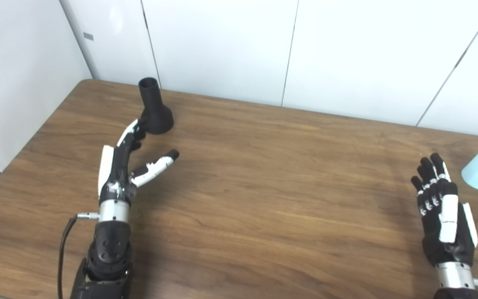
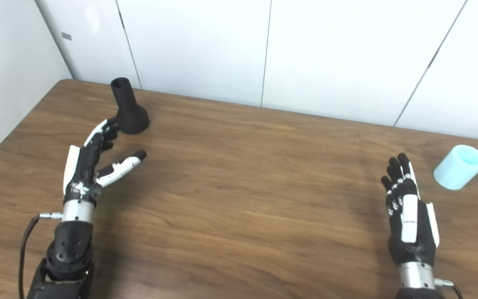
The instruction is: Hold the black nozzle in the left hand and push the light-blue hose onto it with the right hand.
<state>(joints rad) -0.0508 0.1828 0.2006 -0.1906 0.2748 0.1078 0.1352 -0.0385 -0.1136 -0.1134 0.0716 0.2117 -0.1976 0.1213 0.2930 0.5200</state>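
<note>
The black nozzle [image 1: 154,108] stands upright on its wide base at the table's far left, narrow tube pointing up. My left hand [image 1: 128,166] is open just in front of it, fingers stretched toward the base and nearly touching it, thumb spread to the right. The light-blue hose [image 2: 459,167], a short pale cylinder, stands on its end at the far right. My right hand [image 2: 407,207] hovers open to the left of the hose and a little nearer to me, fingers straight and close together, holding nothing.
The brown wooden table [image 1: 264,187] spans the view. White wall panels [image 1: 222,45] rise right behind its far edge and along the left side. A cable [image 1: 67,232] hangs from my left wrist.
</note>
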